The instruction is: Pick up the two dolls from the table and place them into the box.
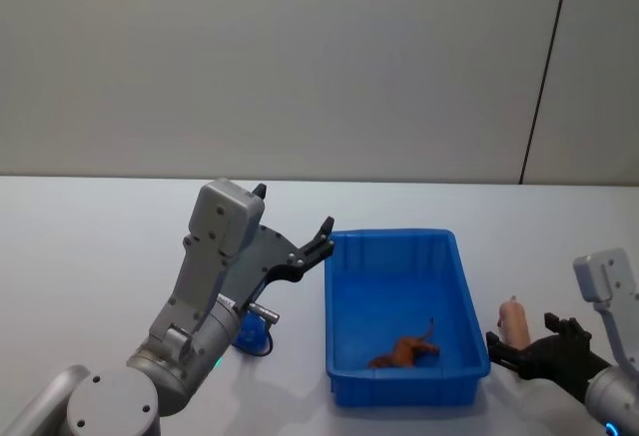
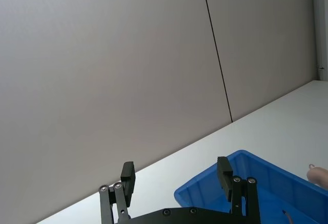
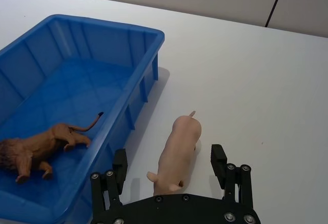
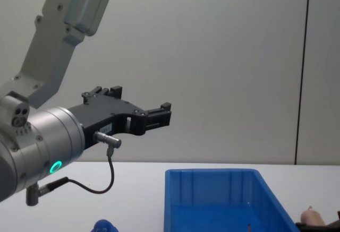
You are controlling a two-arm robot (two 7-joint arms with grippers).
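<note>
The peach doll (image 3: 178,152), pig-shaped, lies on the white table (image 3: 256,80) just right of the blue box (image 3: 151,49). My right gripper (image 3: 169,161) is open and low, with one finger on each side of the doll and neither touching it. In the head view the peach doll (image 1: 513,321) sits beside the box (image 1: 399,241), with the right gripper (image 1: 521,336) at its near end. The blue doll (image 1: 251,332) rests on the table left of the box, partly hidden under my left arm. My left gripper (image 1: 295,209) hangs open and empty, high above the box's left rim.
A brown lion figure (image 1: 404,349) lies inside the box near its front wall. The left arm's cable loops down beside the blue doll (image 4: 104,225). A plain grey wall stands behind the table.
</note>
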